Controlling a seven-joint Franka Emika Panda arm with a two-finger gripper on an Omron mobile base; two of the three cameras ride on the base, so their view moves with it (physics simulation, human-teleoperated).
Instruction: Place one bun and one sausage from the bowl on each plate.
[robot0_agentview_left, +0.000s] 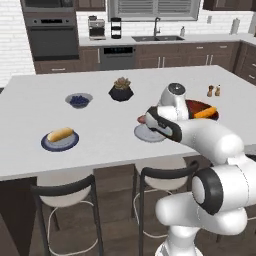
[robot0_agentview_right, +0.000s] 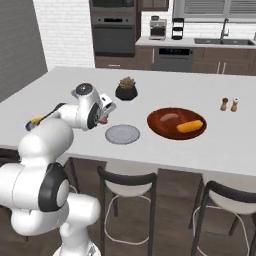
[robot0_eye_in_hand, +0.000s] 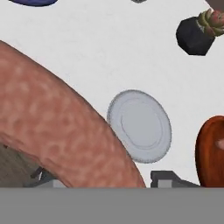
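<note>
White brick wall (robot0_agentview_left: 12, 45), dark cabinets (robot0_agentview_left: 165, 55)

You will find no legible text, label, brand, number or sign on anything here. The dishwasher (robot0_agentview_left: 117, 57) panel carries a few small bright marks, but they are too small and blurred for you to read.

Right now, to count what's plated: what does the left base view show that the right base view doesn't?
Left: blueberry bowl. Right: inside the wooden bowl, a spare sausage. Both: the plated bun on the dark blue plate, the spare bun in the wooden bowl, the bare light grey plate, plant pot, and the gripper shut on the held sausage.
</note>
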